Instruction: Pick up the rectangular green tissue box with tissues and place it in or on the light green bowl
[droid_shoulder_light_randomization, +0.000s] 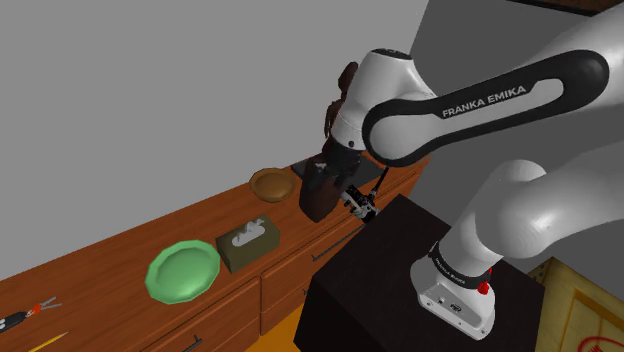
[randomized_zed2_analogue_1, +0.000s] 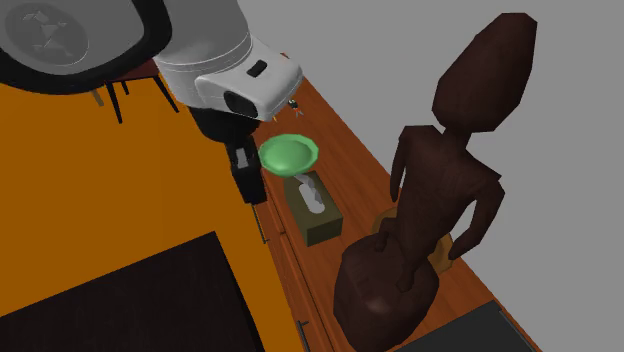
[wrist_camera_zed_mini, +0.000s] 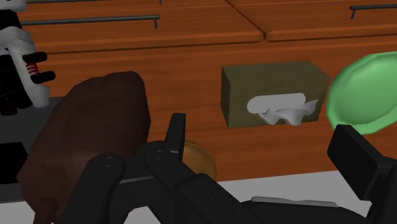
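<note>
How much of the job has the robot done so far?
Nothing is done yet: the tissue box sits on the wooden top beside the green bowl. The gripper is open, empty, apart from the box. Left: grab the box, put it in the bowl.

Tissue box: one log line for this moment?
phase: pre-grasp | gripper: open, empty | tissue box: on wooden top, beside green bowl | placed: no

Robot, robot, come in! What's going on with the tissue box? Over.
Gripper open, empty, short of the box. Tissue box on the counter beside the green bowl, not held. Dark statue close beside the gripper.
</note>
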